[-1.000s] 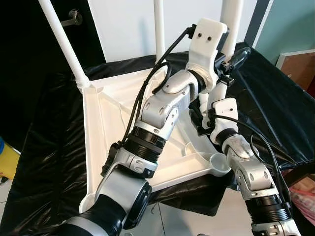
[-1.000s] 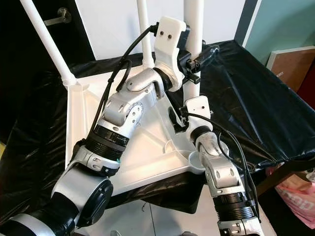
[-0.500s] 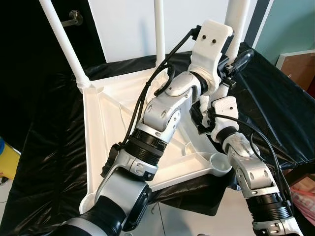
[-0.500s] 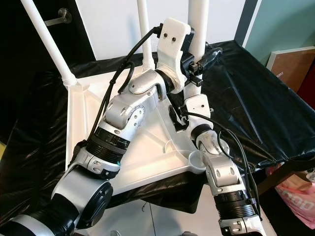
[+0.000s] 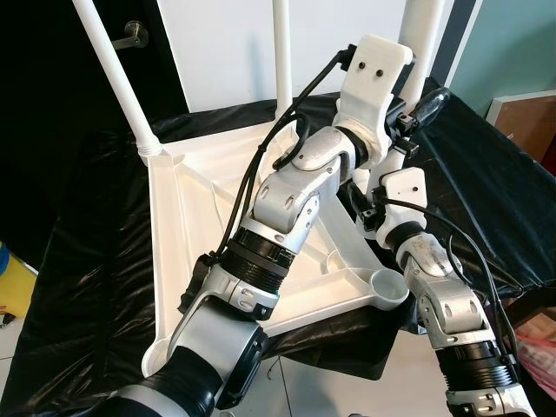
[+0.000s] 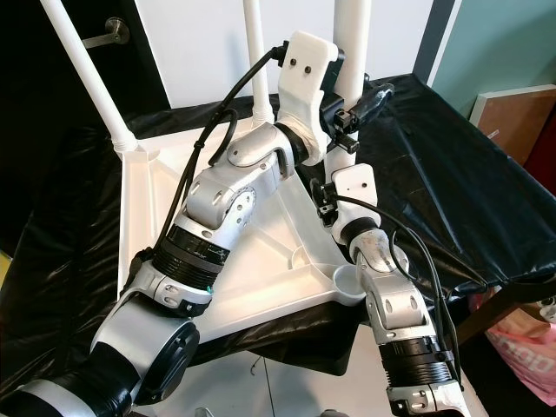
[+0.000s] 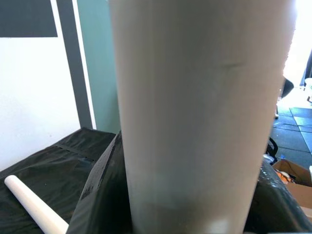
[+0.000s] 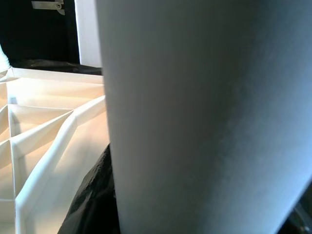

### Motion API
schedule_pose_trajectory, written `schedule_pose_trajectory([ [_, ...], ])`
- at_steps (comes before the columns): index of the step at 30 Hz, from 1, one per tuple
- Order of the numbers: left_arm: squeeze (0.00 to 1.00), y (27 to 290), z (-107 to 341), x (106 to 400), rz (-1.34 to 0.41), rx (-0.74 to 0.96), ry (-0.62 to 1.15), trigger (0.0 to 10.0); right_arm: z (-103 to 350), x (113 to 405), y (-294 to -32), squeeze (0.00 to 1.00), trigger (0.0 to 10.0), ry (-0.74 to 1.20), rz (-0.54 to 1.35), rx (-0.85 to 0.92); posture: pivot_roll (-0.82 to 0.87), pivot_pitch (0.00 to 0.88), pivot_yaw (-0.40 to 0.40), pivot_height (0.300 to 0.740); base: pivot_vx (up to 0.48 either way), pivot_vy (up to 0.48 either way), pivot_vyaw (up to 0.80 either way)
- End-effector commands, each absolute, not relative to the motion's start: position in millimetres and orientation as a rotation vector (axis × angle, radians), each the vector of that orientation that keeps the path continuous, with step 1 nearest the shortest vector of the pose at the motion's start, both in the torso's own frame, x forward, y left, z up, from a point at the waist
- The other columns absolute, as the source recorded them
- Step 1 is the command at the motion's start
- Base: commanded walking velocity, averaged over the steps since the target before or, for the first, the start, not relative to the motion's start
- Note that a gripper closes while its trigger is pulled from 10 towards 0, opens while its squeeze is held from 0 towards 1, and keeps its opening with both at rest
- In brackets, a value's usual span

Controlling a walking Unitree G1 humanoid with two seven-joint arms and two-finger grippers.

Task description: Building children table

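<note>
The white plastic tabletop [image 5: 200, 234] lies upside down on a black-covered table [image 5: 486, 200], ribs up, with two legs already standing in its far corner sockets. Both arms work the third white leg [image 6: 352, 52] beside the tabletop's right edge: the left pincer [image 6: 343, 109] is clamped around it higher up, the right pincer [image 6: 326, 195] grips it lower down. The near right socket [image 5: 388, 287] is empty. The leg looks light, stiff and smooth, so it may slip; a low grip near the socket seems steadiest.

R pincer [image 5: 375, 201] slid up leg [image 5: 420, 35], L arm shifted sideways
</note>
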State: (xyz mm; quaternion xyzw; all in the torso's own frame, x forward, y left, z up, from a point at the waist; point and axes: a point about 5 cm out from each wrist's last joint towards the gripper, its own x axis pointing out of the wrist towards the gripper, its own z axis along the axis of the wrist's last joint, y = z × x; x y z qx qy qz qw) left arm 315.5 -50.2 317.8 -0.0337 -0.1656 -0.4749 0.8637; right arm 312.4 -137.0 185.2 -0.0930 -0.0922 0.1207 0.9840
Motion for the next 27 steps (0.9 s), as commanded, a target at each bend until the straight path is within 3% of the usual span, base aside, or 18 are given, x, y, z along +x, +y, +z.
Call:
schedule_pose_trajectory([
  [1, 0.00, -63, 314, 305, -1.043, -0.110, -0.337, 10.0, 189, 312, -131, 0.00, 0.0, -0.211, 0.270, -0.184, -0.26, 0.013, 0.051, 0.740, 0.000, 0.000, 0.00],
  [5, 0.00, -63, 314, 305, -1.046, -0.110, -0.339, 10.0, 189, 312, -131, 0.00, 0.0, -0.210, 0.266, -0.177, -0.26, 0.017, 0.050, 0.740, 0.000, 0.000, 0.00],
  [6, 1.00, -62, 314, 304, -1.058, -0.139, -0.328, 10.0, 189, 313, -132, 0.00, 0.0, -0.209, 0.252, -0.162, -0.26, 0.021, 0.052, 0.740, 0.000, 0.000, 0.00],
  [8, 1.00, -62, 313, 304, -1.077, -0.163, -0.321, 10.0, 189, 313, -133, 0.00, 0.0, -0.208, 0.236, -0.150, -0.26, 0.023, 0.053, 0.740, 0.000, 0.000, 0.00],
  [9, 1.00, -61, 313, 302, -1.090, -0.156, -0.328, 10.0, 189, 314, -133, 0.00, 10.0, -0.203, 0.217, -0.132, -0.26, 0.023, 0.053, 0.740, 0.000, 0.000, 0.00],
  [11, 1.00, -61, 313, 302, -1.090, -0.156, -0.328, 10.0, 189, 314, -133, 0.00, 10.0, -0.203, 0.217, -0.132, -0.26, 0.023, 0.053, 0.740, 0.000, 0.000, 0.00],
  [12, 0.27, -62, 313, 301, -1.096, -0.139, -0.336, 10.0, 189, 315, -133, 0.00, 10.0, -0.198, 0.200, -0.113, -0.25, 0.025, 0.055, 0.740, 0.000, 0.000, 0.00],
  [13, 0.00, -61, 313, 301, -1.093, -0.119, -0.348, 10.0, 189, 316, -132, 0.00, 10.0, -0.198, 0.180, -0.096, -0.25, 0.027, 0.057, 0.740, 0.000, 0.000, 0.00],
  [27, 0.00, -35, 310, 307, -1.024, -0.140, -0.400, 10.0, 186, 320, -141, 0.00, 10.0, -0.188, 0.072, 0.010, -0.24, 0.033, 0.067, 0.740, 0.000, 0.000, 0.00],
])
